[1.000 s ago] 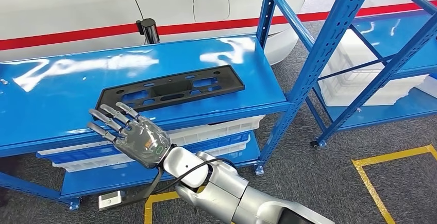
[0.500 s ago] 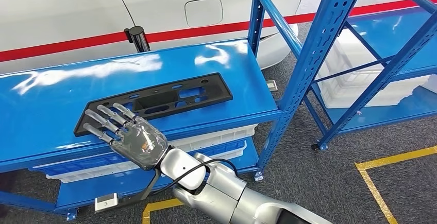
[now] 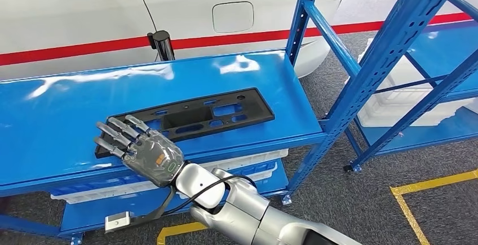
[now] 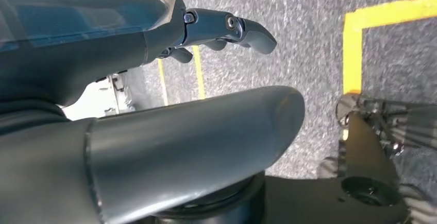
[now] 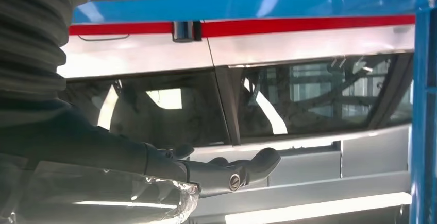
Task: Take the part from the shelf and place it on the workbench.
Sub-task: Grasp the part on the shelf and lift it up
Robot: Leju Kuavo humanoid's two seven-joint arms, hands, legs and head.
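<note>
Head view is showing the black part (image 3: pixel 189 120), a long flat plate with cut-out openings, lying flat on the top level of the blue shelf (image 3: pixel 51 115), its length running along the shelf's front edge. The right hand (image 3: pixel 138 146) is hovering over the near end of the part, palm down, with its fingers (image 3: pixel 115 128) stretched out and spread apart, holding nothing; whether the fingertips are touching the part is not clear. The silver arm is coming in from below and reaching up to the shelf's front edge. White trays (image 3: pixel 248 163) are sitting on the lower level beneath the part. A white car (image 3: pixel 84 14) with a red barrier belt in front of it is standing just behind the shelf, and a second blue shelf (image 3: pixel 428 59) is standing to the right, on grey carpet with yellow floor lines (image 3: pixel 420 191).

In the left wrist view, the left hand (image 4: pixel 154 105) is hanging above the carpet, fingers loosely extended and gripping nothing. In the right wrist view, the right hand's fingers are extending toward the car's windows (image 5: pixel 309 98).
</note>
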